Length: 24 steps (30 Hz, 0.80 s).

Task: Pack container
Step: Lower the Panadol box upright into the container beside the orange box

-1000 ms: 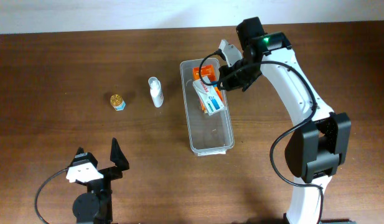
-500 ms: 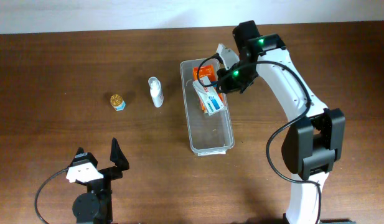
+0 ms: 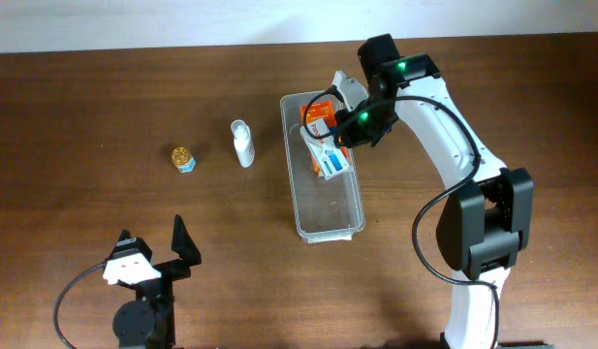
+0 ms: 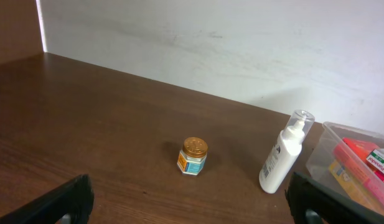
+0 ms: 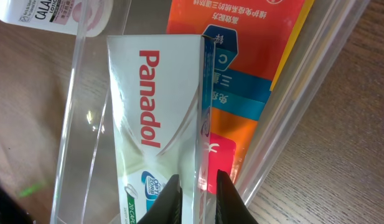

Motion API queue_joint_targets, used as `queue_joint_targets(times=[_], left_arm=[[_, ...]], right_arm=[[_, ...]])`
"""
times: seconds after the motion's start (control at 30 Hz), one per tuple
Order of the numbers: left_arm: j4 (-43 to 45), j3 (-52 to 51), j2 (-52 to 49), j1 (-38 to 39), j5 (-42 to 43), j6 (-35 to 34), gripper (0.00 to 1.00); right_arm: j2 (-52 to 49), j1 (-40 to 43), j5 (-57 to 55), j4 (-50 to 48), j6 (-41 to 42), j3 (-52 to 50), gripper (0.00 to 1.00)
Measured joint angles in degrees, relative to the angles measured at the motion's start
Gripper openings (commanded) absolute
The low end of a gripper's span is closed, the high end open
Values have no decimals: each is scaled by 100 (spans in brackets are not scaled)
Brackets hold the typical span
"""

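Since the right tool [image 5: 197, 196], clenched almost shut, hangs over the far end of the container [image 3: 328, 231] at mid-worktop, tips at the edge of the white box [image 3: 330, 158], it should open and go down to grip that box on top of the orange box [image 3: 316, 115]. The left tool [image 3: 151, 240] gapes wide, left of the container; bottle [image 3: 242, 143] and jar [image 3: 183, 158] lie outside it.
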<state>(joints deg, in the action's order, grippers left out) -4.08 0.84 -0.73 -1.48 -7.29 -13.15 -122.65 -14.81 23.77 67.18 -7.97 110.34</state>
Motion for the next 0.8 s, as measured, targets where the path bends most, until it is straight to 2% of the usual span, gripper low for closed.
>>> queue_joint_targets(times=[0.8], left_arm=[[0, 0, 0, 0, -2, 0, 99]], right_arm=[[-42, 0, 400, 101, 2, 0, 9]])
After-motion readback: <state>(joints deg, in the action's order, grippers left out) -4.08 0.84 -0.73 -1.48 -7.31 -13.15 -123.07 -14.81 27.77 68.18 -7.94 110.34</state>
